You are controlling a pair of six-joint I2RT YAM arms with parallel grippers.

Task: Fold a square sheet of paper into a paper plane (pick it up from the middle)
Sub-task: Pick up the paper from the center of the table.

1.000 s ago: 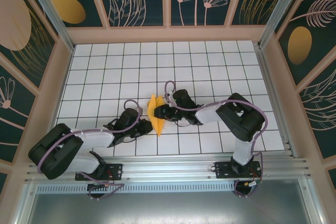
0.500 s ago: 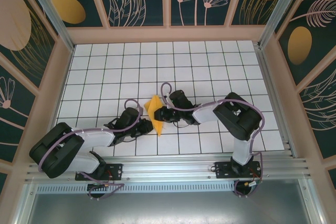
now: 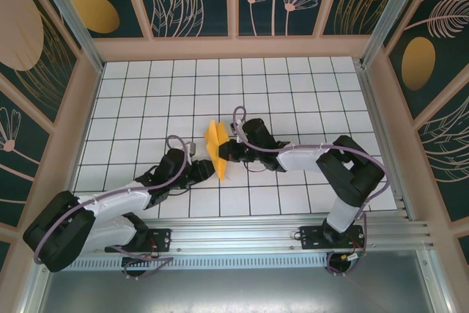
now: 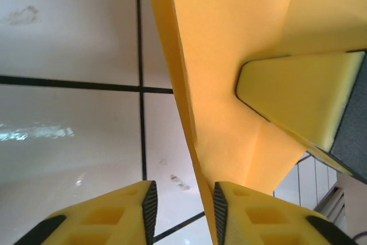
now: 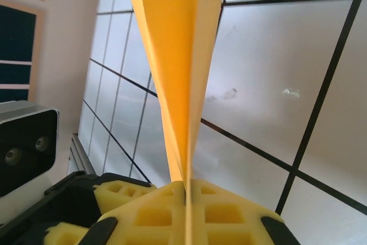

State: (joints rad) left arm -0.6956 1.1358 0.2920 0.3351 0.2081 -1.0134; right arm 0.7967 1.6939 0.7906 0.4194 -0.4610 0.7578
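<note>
Right wrist view has the right gripper (image 5: 186, 190) clamped on the folded paper (image 5: 172, 55), whose edge runs between the parted fingers of the left gripper (image 4: 182, 202).

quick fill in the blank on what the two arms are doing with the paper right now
The right fingers are ___ on the folded paper. The left fingers are not shut but ___. The table's grid tiles are ___.
Missing words: shut; open; white.
</note>
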